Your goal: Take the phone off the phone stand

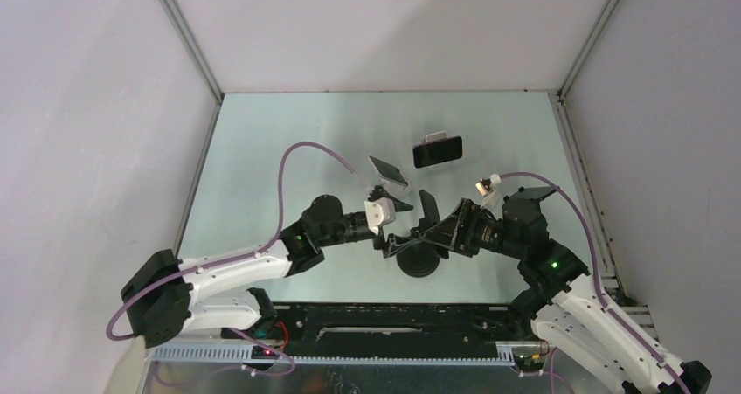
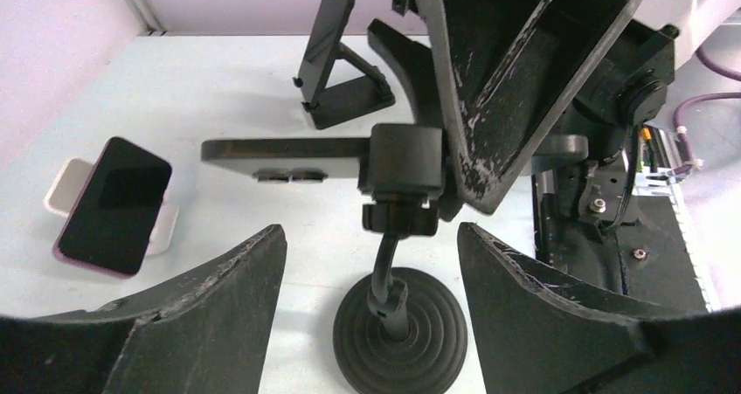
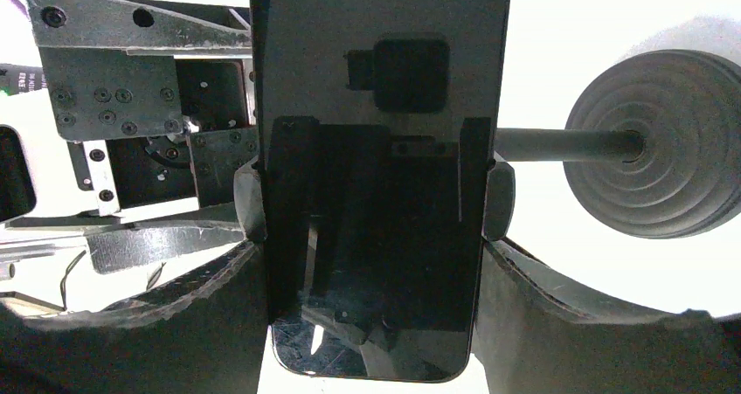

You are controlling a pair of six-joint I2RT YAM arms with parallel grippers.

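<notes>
A dark phone [image 3: 376,106] sits flat in the clamp [image 2: 404,162] of a black phone stand with a ribbed round base [image 2: 400,328] [image 1: 418,261]. My right gripper [image 3: 371,272] [image 1: 432,221] is shut on the phone, with its fingers [image 3: 192,315] pressed against both long edges just below the clamp arms. My left gripper [image 2: 371,263] [image 1: 385,239] is open, well above the table. Its fingers [image 2: 210,315] stand on either side of the stand's stem [image 2: 389,276] and touch nothing. In the left wrist view the phone [image 2: 280,149] shows edge-on.
Another phone leans on a white stand [image 1: 437,149] [image 2: 114,206] farther back. A third device rests on a white stand [image 1: 389,174] [image 2: 336,53] behind the left gripper. The enclosure walls rise on both sides, and the black rail [image 1: 393,324] runs along the near edge.
</notes>
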